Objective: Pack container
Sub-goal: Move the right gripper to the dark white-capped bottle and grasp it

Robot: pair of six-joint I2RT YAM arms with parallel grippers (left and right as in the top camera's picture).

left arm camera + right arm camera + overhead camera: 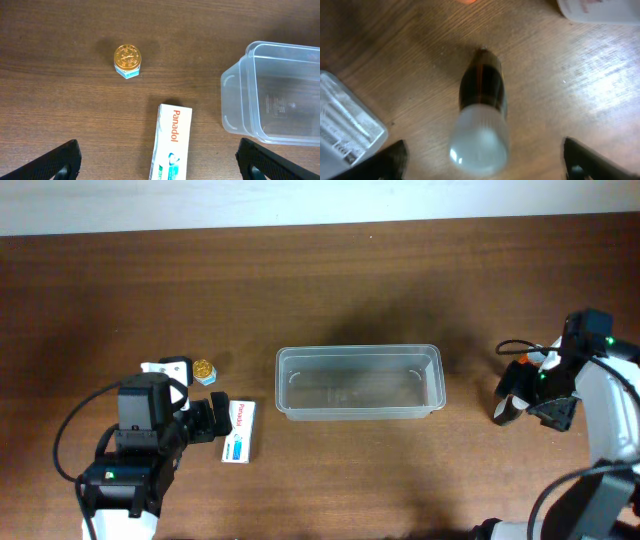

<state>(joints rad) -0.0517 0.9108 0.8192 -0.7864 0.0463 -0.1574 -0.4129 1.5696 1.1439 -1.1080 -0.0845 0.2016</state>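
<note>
**Clear plastic tub waits mid-table, both grippers wide open**

Over on the left, the left gripper [157, 145] hangs well above the wood with its fingers [57, 162] spread far apart, pinching nothing. Just ahead of it sits a small jar [127, 61] with a gold lid, upright and on its own. Nearer in, the Panadol box [172, 142] lies flat, lined up right between those spread fingers but not touched by either.

Moving to the centre, there's the container [358, 380], standing upright with its long side across the table, just to the right of the box. Nothing shows inside it. The packing looks not yet begun.

How will it handle? My read: light, thin-walled and smooth, so it should skate on the wood if nudged. The long walls look likely to flex under a squeeze, while the rolled rim and rounded corners should be stiffer. The best hold would be over the rim at a short end, one finger inside and one outside. It's probably best left where it stands, steadied only if needed.

On the right, a dark bottle [482, 95] with a white cap stands upright, well clear of the tub. The right gripper [483, 150] hovers above it, fingers [590, 160] wide apart on either side with clear gaps, so nothing is held.
</note>
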